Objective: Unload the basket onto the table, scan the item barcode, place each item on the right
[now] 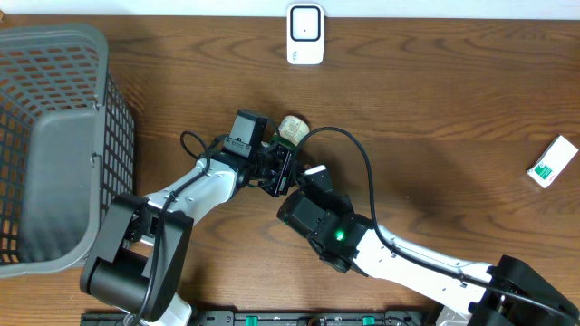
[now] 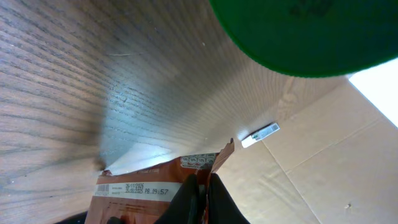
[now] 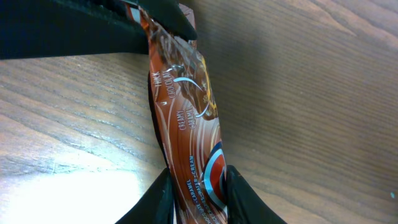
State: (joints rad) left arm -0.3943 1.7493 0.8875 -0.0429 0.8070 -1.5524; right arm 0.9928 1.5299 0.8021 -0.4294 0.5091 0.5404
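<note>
Progress stands at the handling stage: the candy bar [image 3: 186, 124] is off the table [image 1: 435, 91] near its centre, held between both arms, and no scan is evident. The scanner [image 1: 305, 34] sits well apart at 12 o'clock from the bar. What is left, judging from this, is to carry the bar there and present its barcode (visible in the left wrist view).

The left gripper [image 2: 200, 196] is fully closed, pinching one end of the wrapper. The right gripper [image 3: 196, 196] is narrowed around the opposite end, both fingers touching the wrapper's edges, apparently gripping.
</note>
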